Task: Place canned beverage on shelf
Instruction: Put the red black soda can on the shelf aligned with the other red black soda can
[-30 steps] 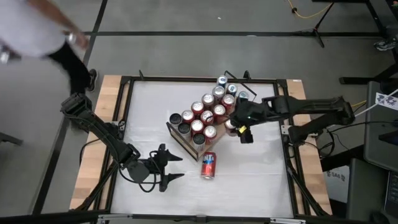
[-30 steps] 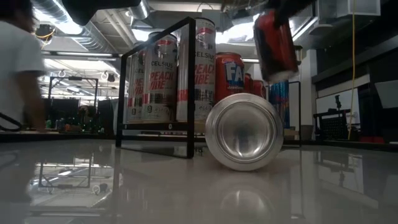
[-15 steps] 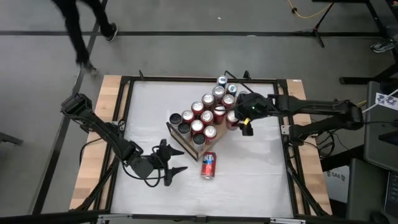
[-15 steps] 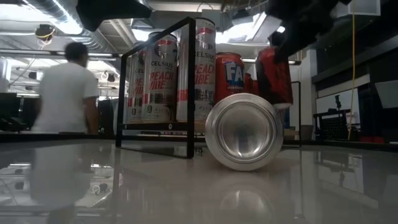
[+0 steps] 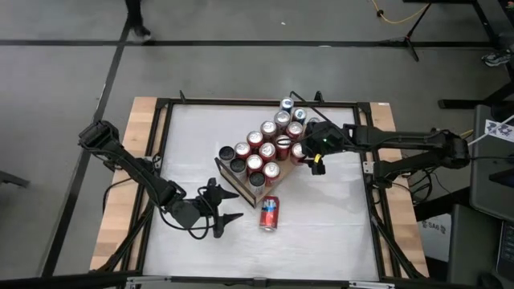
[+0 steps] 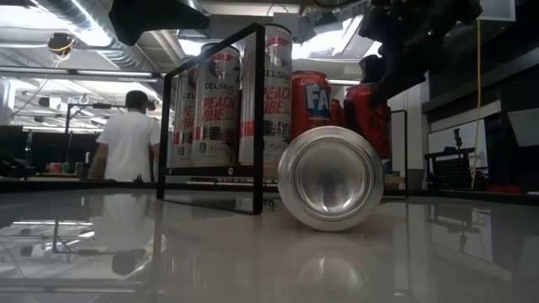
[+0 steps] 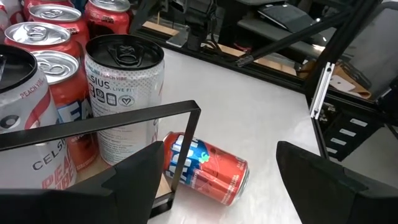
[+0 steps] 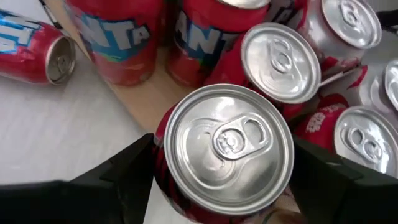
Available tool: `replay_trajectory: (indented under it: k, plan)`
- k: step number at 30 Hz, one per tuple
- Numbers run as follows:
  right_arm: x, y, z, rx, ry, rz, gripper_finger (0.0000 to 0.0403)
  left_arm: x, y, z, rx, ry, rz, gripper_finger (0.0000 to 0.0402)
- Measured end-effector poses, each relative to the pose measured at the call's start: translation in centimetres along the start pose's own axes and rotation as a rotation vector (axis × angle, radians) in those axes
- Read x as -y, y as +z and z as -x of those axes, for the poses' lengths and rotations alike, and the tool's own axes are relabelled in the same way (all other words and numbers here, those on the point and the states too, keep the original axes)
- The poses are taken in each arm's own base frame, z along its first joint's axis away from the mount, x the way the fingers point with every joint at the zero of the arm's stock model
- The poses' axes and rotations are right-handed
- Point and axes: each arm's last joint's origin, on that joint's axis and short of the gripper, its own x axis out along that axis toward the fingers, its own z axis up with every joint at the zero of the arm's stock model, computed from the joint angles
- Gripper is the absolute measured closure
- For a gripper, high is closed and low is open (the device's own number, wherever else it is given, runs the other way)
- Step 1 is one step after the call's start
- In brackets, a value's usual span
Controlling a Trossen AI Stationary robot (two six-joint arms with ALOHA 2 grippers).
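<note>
The shelf, a light-wood board (image 5: 238,183) with black wire rails (image 6: 210,109), stands mid-table and carries several upright cans (image 5: 261,148). At its right end a red can (image 8: 227,140) stands upright among them, with my right gripper (image 5: 303,152) shut on it. In the low view the same can (image 6: 368,114) is level with the others. Another red can (image 5: 269,213) lies on its side on the white tabletop in front of the shelf, also seen as the lying can (image 7: 208,168). To its left my left gripper (image 5: 223,205) hovers open, empty. My right gripper pinches the red can between its two fingers, on opposite sides of its upper wall (image 8: 160,138), just below the silver top. The fingers come slanting down from the table's right. The can is upright; the lying can hides its base, so whether it rests on the board cannot be told.
Cans (image 8: 280,62) crowd close around the held one on its far and left sides. Open white tabletop (image 5: 321,233) lies near and right of the shelf. A person (image 6: 126,139) stands in the room beyond the table.
My right gripper has come down with the red can, from well above the other cans to level with them at the shelf's right end, and the can has gone from tilted to upright. The person behind the table has walked across the room.
</note>
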Motion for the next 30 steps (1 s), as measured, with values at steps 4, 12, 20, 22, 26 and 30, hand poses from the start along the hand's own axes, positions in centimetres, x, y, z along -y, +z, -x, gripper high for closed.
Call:
replay_trajectory:
  k: [4, 12, 20, 22, 26, 30]
  plan:
    - [0.9, -0.4, 0.0, -0.010, -0.020, -0.028, 0.0110, 0.0, 0.0, 0.0, 0.000, 0.000, 0.000, 0.0097]
    - [1.9, -0.8, 0.0, 0.014, 0.023, -0.056, 0.0109, 0.0, 0.0, 0.0, 0.000, 0.000, 0.000, 0.0097]
    - [1.5, -2.0, -1.2, 0.036, 0.017, -0.055, 0.0105, 0.0, 0.0, 0.0, 0.000, 0.000, 0.000, 0.0097]
    - [1.5, -2.1, -1.4, 0.050, 0.006, -0.054, 0.0104, 0.0, 0.0, 0.0, 0.000, 0.000, 0.000, 0.0097]
    - [1.5, -2.1, -1.4, 0.058, 0.002, -0.050, 0.0104, 0.0, 0.0, 0.0, 0.000, 0.000, 0.001, 0.0097]
    - [1.5, -2.1, -1.5, 0.059, 0.001, -0.044, 0.0102, 0.0, 0.0, 0.0, 0.000, 0.000, 0.001, 0.0097]
